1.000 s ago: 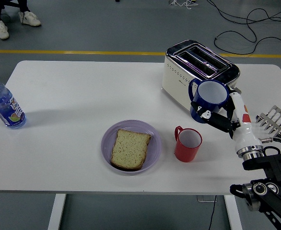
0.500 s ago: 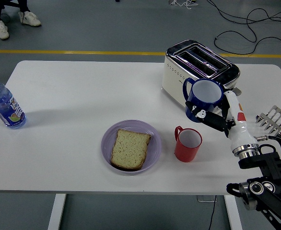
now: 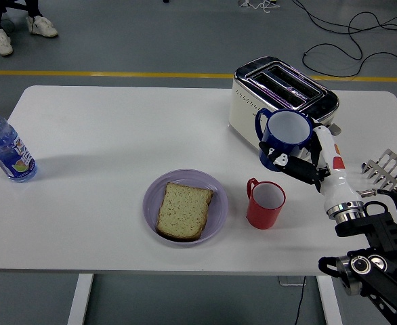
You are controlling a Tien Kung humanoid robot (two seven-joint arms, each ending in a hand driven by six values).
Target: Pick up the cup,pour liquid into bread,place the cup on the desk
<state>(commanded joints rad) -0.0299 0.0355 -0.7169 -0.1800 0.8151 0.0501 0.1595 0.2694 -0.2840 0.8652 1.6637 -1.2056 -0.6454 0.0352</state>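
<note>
I see the white tabletop (image 3: 103,142) filling most of my view, with a cream and chrome toaster (image 3: 280,98) at the far right. In front of it my right robot hand (image 3: 307,166) has its fingers wrapped around a blue cup (image 3: 286,135), held above the surface, mouth tilted toward me. Left of that a purple plate (image 3: 215,213) carries a slice of bread (image 3: 183,210), a red mug (image 3: 265,203) just beside it. A water bottle (image 3: 5,149) stands at the far left edge

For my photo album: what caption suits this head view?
Right robot hand lifts a blue cup near the toaster, bread waiting.
</note>
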